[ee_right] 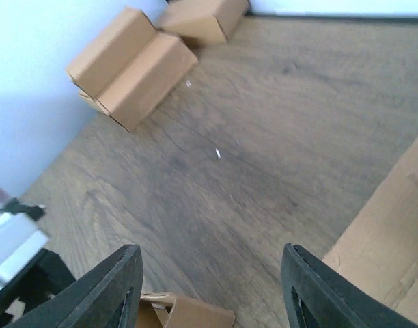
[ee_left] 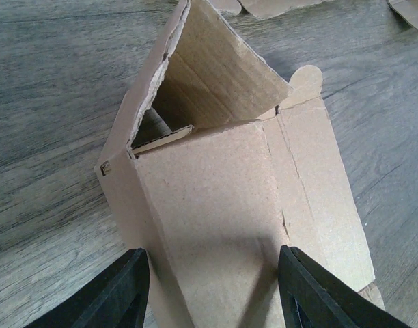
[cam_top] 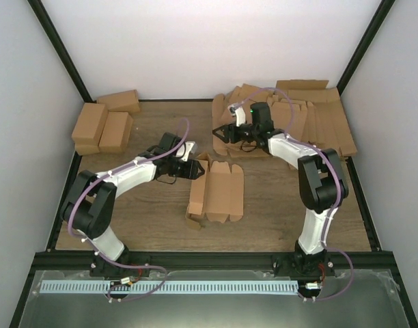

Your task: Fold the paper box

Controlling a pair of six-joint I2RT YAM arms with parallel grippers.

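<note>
The paper box (cam_top: 216,191) is brown cardboard, partly formed, and lies in the middle of the table with its flaps loose. In the left wrist view the box (ee_left: 223,191) is a hollow sleeve with its far end open and a rounded tab at the upper right. My left gripper (cam_top: 193,167) is at the box's far left corner. It is part shut, with its fingers gripping either side of the box's near panel. My right gripper (cam_top: 219,131) is open and empty (ee_right: 209,290), over bare wood beyond the box. A corner of the box (ee_right: 188,316) shows below it.
Three folded boxes (cam_top: 103,123) sit at the back left and also show in the right wrist view (ee_right: 134,68). A pile of flat cardboard blanks (cam_top: 311,113) lies at the back right, with its edge in the right wrist view (ee_right: 393,232). Black frame posts stand at the back corners.
</note>
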